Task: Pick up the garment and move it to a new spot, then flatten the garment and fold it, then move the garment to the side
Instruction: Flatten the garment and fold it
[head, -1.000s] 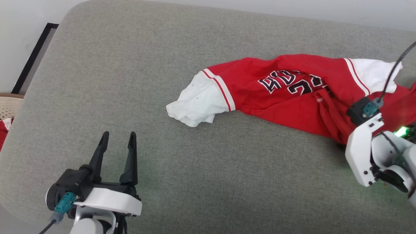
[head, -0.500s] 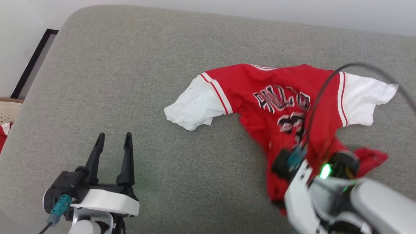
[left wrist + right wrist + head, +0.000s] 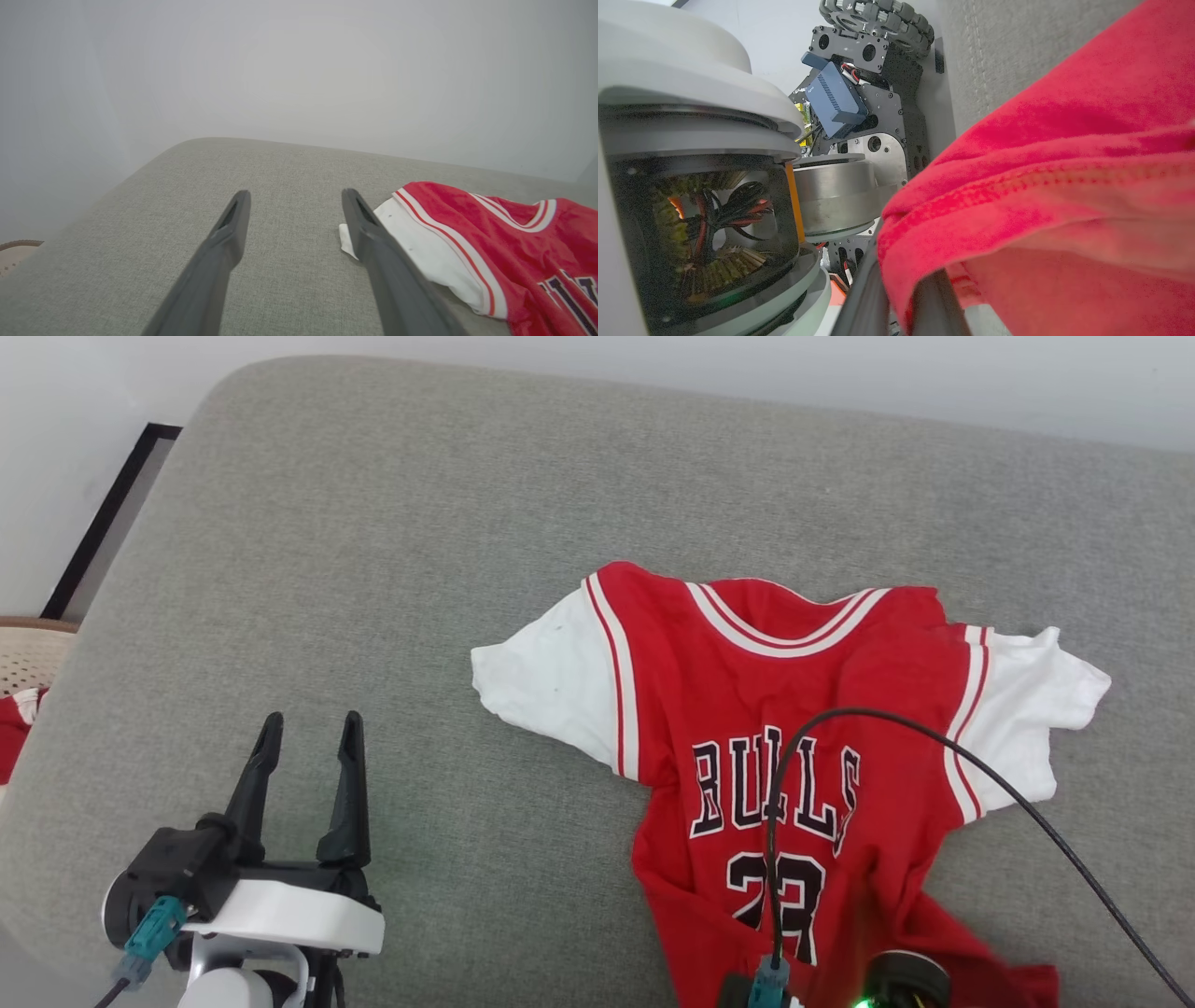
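Lower hem of garment (image 3: pixel 728 681) off-frame

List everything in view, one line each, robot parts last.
garment: one, red with white sleeves, lying face up on the cushion
cushion: one, grey, under the garment
wall: white, behind the cushion
strip: one, black, upper left beside the cushion
basket: one, beige, left edge of the head view
cloth: one, red, in the basket
cable: one, black, arching over the garment
left gripper: black, open, lower left over bare cushion
right gripper: dark, shut on the garment's lower edge
base: dark metal, carrying a blue box
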